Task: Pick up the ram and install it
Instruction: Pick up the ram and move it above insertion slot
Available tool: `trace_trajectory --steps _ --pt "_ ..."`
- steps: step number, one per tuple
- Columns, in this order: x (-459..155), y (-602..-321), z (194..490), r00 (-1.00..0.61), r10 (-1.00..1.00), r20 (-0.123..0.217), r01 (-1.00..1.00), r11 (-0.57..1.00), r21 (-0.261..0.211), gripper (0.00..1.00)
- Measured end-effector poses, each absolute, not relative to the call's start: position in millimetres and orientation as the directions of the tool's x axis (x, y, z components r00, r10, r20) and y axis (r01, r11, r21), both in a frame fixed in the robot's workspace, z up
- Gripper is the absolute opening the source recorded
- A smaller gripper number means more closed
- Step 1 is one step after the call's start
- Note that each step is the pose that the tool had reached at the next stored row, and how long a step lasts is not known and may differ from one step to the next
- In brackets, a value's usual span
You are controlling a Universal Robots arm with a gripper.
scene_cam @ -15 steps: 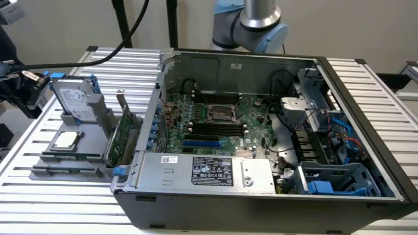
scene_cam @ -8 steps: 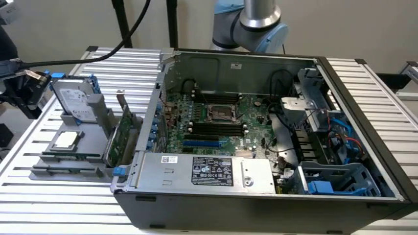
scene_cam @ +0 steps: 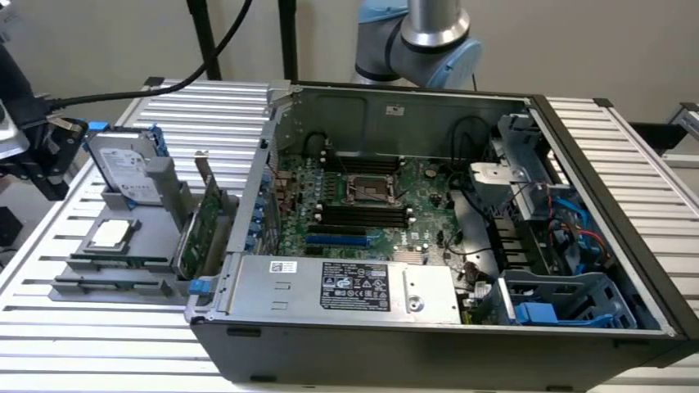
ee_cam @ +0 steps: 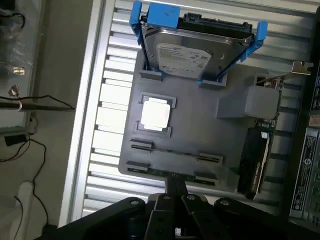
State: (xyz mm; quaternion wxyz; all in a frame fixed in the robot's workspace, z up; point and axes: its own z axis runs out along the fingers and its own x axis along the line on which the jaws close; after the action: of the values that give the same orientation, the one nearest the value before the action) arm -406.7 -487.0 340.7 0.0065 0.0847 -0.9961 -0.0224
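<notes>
Approach step, nothing lifted: gripper (ee_cam: 175, 186) hangs over the grey holder (ee_cam: 200, 130), claw apparently closed and empty; the ram (ee_cam: 150, 171) sits on edge in the slot nearest it; a pickup would need jaws opened and squared across the stick.

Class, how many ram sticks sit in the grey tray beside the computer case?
2. Both stand on edge in the grey tray: inner ram next to the processor chip, outer ram along the tray's edge. Others could be hidden.
</notes>
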Motion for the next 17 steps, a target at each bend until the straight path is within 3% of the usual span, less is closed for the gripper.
trace_trajectory --steps 17 --pt "-406.7 -487.1 334.5 -0.887 -0.462 0.006 -0.461 0.886 0.045 0.0"
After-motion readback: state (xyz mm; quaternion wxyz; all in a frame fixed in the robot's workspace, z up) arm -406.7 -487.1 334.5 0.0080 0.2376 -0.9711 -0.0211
